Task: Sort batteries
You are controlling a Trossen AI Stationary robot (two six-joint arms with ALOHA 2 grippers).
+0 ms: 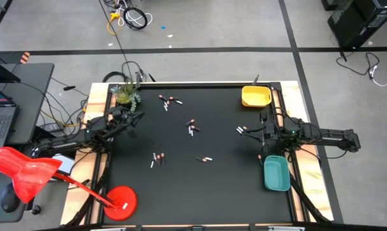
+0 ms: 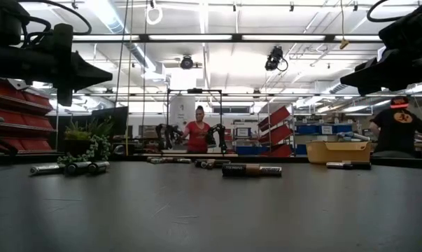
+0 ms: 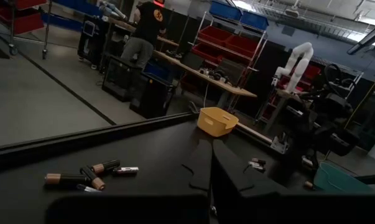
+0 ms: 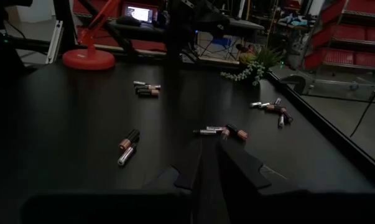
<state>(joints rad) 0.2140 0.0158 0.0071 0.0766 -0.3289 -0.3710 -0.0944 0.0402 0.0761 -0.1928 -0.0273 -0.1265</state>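
Small batteries lie on their sides in several loose groups on the black table: one far-left [image 1: 168, 101], one in the middle [image 1: 192, 127], two nearer [image 1: 157, 158] [image 1: 204, 159], one on the right [image 1: 242, 130]. My left gripper [image 1: 139, 115] hovers shut above the table's left side, pointing right; its wrist view shows its fingertips [image 3: 209, 158] together, with batteries [image 3: 87, 175] beyond them. My right gripper [image 1: 258, 133] hovers shut at the right side, close to the right group, pointing left; its shut fingers [image 4: 207, 163] face batteries [image 4: 221, 131]. Neither touches anything.
A yellow tray [image 1: 256, 96] sits at the far right corner and a teal tray [image 1: 276, 173] at the near right edge. A potted plant [image 1: 126, 94] stands at the far left corner, a red lamp [image 1: 119, 200] at the near left. People stand in the room beyond.
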